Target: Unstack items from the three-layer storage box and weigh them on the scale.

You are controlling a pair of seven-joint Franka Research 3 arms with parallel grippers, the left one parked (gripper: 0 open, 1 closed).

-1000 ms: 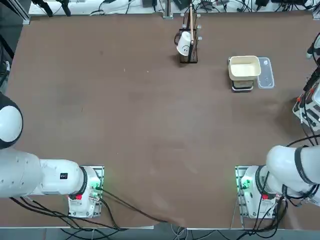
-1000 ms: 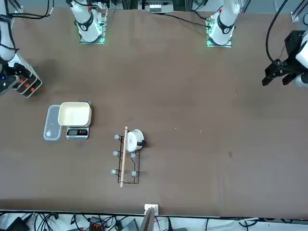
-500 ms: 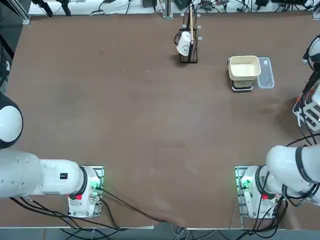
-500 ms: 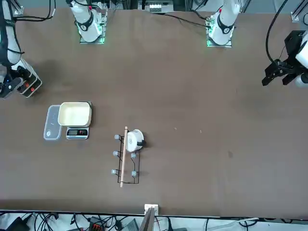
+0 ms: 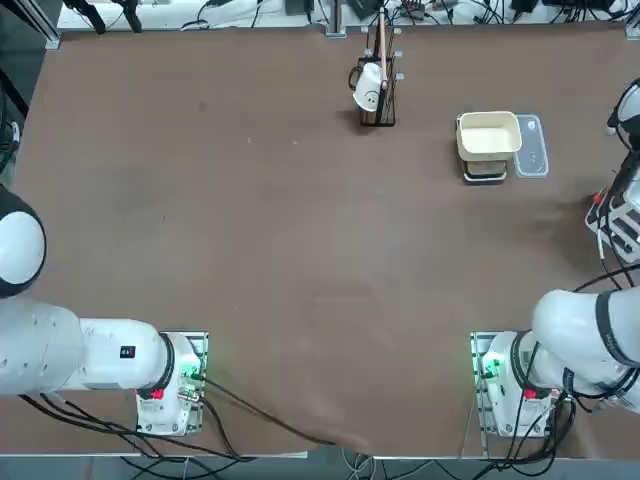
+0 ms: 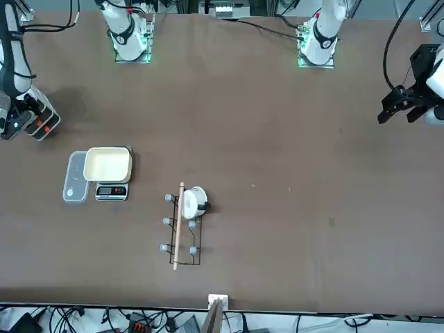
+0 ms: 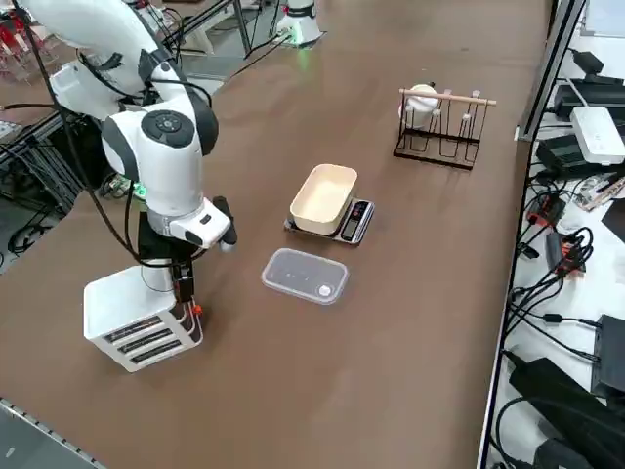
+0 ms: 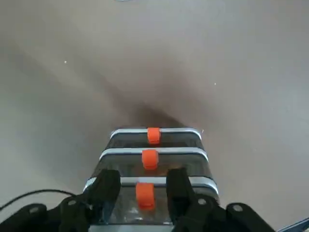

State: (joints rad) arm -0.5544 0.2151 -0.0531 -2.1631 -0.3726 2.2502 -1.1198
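At the desk's right edge: white-grey three-tier storage box [image 7: 137,318] with orange-red latches stands beside the brown desk [image 5: 250,230] rim.
Claw: right claw [image 8: 143,191] sits over the box's uppermost latch [image 8: 144,195], fingers [image 8: 108,186] parted either side of it, nothing gripped.
Scale: dark base, cream bowl [image 7: 322,198], well apart from the box; clear lidded container [image 7: 305,276] between them.
Open room: bare desk left of the scale.
Wrist view only: three stacked latches.

The right gripper [image 8: 143,186] hangs over the storage box [image 8: 154,164], its two black fingers [image 8: 108,186] apart on either side of the nearest orange clip [image 8: 144,195]. Two more orange clips sit on the tiers beyond, above the brown table [image 8: 154,58].
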